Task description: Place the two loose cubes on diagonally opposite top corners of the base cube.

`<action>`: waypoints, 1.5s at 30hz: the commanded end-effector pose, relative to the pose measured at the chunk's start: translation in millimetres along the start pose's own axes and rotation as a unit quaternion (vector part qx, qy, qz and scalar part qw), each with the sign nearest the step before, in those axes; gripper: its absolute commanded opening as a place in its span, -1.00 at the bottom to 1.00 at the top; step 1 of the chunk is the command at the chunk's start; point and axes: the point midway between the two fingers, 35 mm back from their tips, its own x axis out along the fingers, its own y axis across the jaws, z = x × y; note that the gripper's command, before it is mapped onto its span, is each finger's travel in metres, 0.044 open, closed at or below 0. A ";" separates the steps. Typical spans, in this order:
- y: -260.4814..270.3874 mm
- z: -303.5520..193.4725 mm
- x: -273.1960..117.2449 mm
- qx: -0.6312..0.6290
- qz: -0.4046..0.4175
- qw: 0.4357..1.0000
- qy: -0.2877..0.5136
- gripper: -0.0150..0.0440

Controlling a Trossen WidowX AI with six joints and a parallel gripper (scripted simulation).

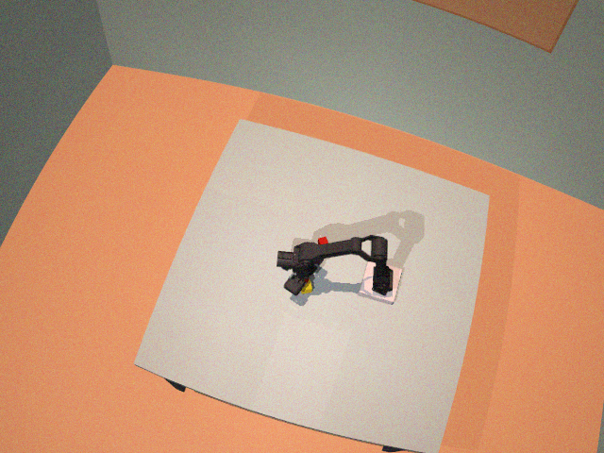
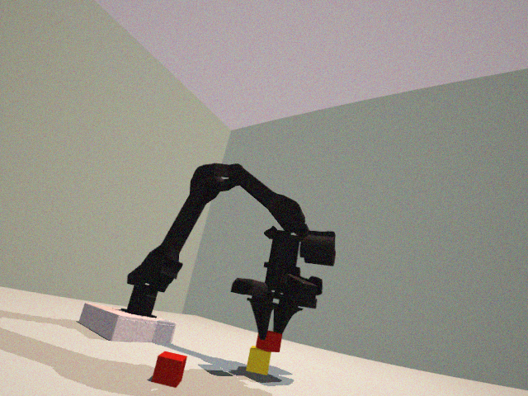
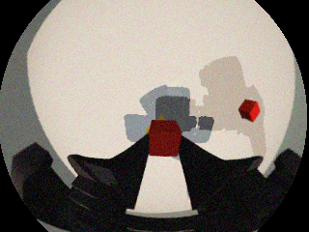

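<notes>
From up here I see the black arm (image 1: 336, 248) reaching across the pale tabletop (image 1: 302, 360) from its pinkish-white base block (image 1: 366, 293); one red cube (image 1: 323, 241) pokes out just beside the arm's long forearm link, on the side toward the grey wall (image 1: 311, 53); the yellow cube (image 1: 307, 287) peeks from under the wrist end, partly hidden, a sliver of dark red against it, and soft shadows spread beside the arm
</notes>
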 end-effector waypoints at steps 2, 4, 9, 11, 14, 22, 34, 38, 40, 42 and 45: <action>0.8 -0.3 0.5 -0.001 0.002 1.000 0.001 0.20; 0.8 -0.3 0.5 -0.001 0.002 1.000 0.001 0.20; 0.0 0.0 -9.3 0.000 0.000 1.000 0.000 0.20; 0.0 0.1 -12.1 0.000 0.000 1.000 0.000 0.20; 0.0 0.1 -17.2 0.000 0.000 1.000 0.000 0.20; -0.1 0.1 -29.9 0.000 0.000 1.000 0.000 0.20; -50.3 22.8 -37.6 -0.117 -0.002 0.993 -0.002 0.41; -78.6 30.8 -43.0 -0.180 -0.003 0.984 -0.002 0.41; -93.0 33.9 -45.7 -0.211 -0.004 0.977 -0.002 0.41; -107.5 36.2 -48.4 -0.242 -0.004 0.970 -0.001 0.41; -129.4 38.3 -52.4 -0.288 -0.005 0.958 -0.001 0.41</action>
